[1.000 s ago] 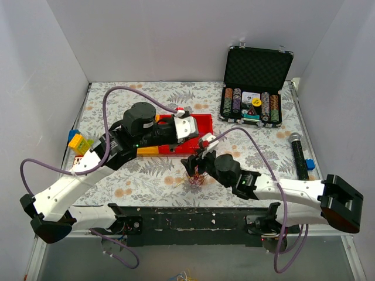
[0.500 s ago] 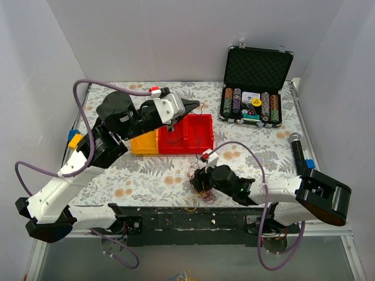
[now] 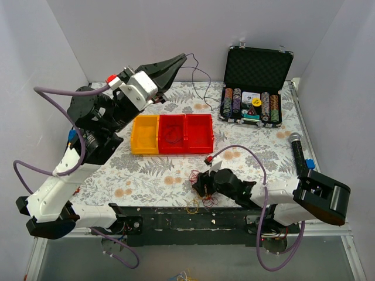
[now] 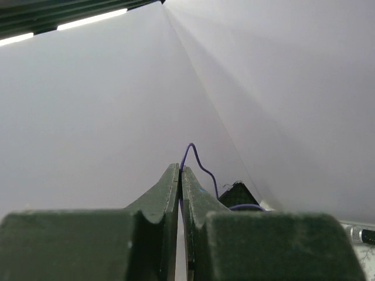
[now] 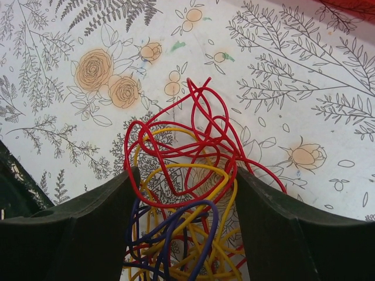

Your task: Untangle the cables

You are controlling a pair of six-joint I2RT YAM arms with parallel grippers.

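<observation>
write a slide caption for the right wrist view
Right tool open astride a tangle of red, yellow and blue wires on a floral tablecloth.

**Counter and the objects resting on it, seen from above; 12 o'clock is the far wall.** The counter [image 3: 258, 152] is a rectangular surface covered with a pale cloth printed with grey ferns and orange flowers.

- **Centre, toward 11 o'clock:** one yellow plastic bin [image 3: 145, 134] and two red plastic bins [image 3: 171, 133] [image 3: 198, 132] stand in a touching row.
- **1 o'clock:** an open black hard case [image 3: 258, 67] has its lid upright and rows of poker chips inside.
- **3 o'clock:** a black handheld microphone [image 3: 297, 153] lies just beside a small blue block [image 3: 310, 164].
- **6 o'clock:** a tangle of thin red, yellow and dark blue cables [image 3: 194, 175] sits near the front edge. Loose yellow strands [image 3: 191, 206] lie on the black front bar.
</observation>
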